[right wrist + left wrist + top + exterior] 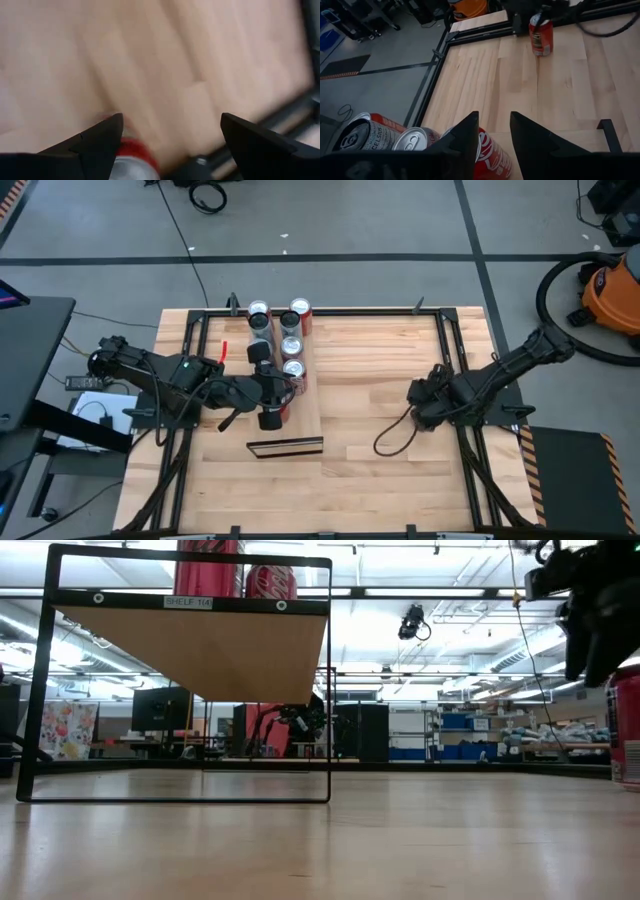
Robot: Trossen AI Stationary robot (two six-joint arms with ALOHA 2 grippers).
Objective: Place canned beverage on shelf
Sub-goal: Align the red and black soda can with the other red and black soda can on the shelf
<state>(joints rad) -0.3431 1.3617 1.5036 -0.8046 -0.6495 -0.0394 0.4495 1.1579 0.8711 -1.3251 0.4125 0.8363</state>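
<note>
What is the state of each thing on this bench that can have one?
shelf: raised on a black frame, carrying cans.
cans on the shelf: upright, grouped at the far end.
red can on the table: upright, not yet shelved.
right hand: open, at that can.
left hand: over the shelf, above another red can.

Low view: small label [189, 602] on the shelf's [200, 650] front edge reads "SHELF 1/4", last characters uncertain; left wrist view: silver and red can [366, 135] standing upright carries "CELSIUS" in dark letters; red can [492, 157] beside it shows white script, not readable; no other text legible.
</note>
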